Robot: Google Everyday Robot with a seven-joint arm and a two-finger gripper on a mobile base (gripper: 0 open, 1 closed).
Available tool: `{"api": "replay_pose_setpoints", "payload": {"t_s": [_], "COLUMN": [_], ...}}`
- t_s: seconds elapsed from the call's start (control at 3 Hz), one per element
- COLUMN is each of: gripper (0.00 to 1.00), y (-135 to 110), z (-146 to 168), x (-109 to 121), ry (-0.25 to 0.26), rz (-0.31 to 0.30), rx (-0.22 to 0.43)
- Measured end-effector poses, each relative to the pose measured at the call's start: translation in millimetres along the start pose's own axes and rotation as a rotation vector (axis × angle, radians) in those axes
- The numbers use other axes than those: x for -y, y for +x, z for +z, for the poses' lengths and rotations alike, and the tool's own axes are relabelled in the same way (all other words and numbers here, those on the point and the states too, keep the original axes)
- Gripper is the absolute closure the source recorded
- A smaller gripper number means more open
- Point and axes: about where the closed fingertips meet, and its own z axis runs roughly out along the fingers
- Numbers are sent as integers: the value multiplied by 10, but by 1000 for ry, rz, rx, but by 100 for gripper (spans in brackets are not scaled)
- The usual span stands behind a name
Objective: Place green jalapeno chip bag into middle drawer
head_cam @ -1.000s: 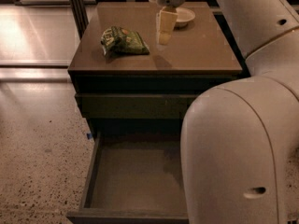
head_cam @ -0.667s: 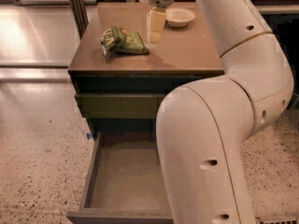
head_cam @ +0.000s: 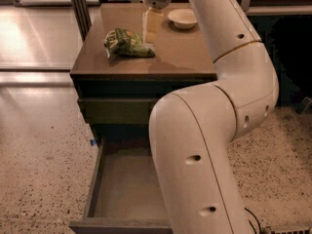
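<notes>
We log: office or lab building interior, likely. Evidence: speckled terrazzo floor (head_cam: 39, 179) lower left; metal-framed glass partition (head_cam: 44, 28) upper left; olive-brown drawer cabinet (head_cam: 185, 57) centre; white bowl (head_cam: 182, 17) on top. Robot gripper (head_cam: 150, 32) top centre, above cabinet top, near bowl.

1 chip bag (head_cam: 127, 44), 1 bowl (head_cam: 183, 18), 1 open drawer (head_cam: 124, 186), 1 tool (head_cam: 151, 29) (over cabinet top (head_cam: 185, 52), nr bag).

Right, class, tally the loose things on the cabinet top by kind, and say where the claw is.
green chip bag: 1
white bowl: 1
Total: 2
The claw hangs over the cabinet top, by the bag's right edge.
</notes>
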Motion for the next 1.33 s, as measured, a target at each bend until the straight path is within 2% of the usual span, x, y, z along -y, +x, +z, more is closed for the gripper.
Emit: {"api": "replay_pose_setpoints", "payload": {"t_s": [0.33,0.67,1.0,1.33], "gripper": [0,0,0,0], "y": [0,-49,-159,-322], "z": [1,186,452,786], "x": [0,54,71,17], "ry": [0,1,-21,-72], "rz": [0,-4,-27,-61], "rx": [0,22,52,79]}}
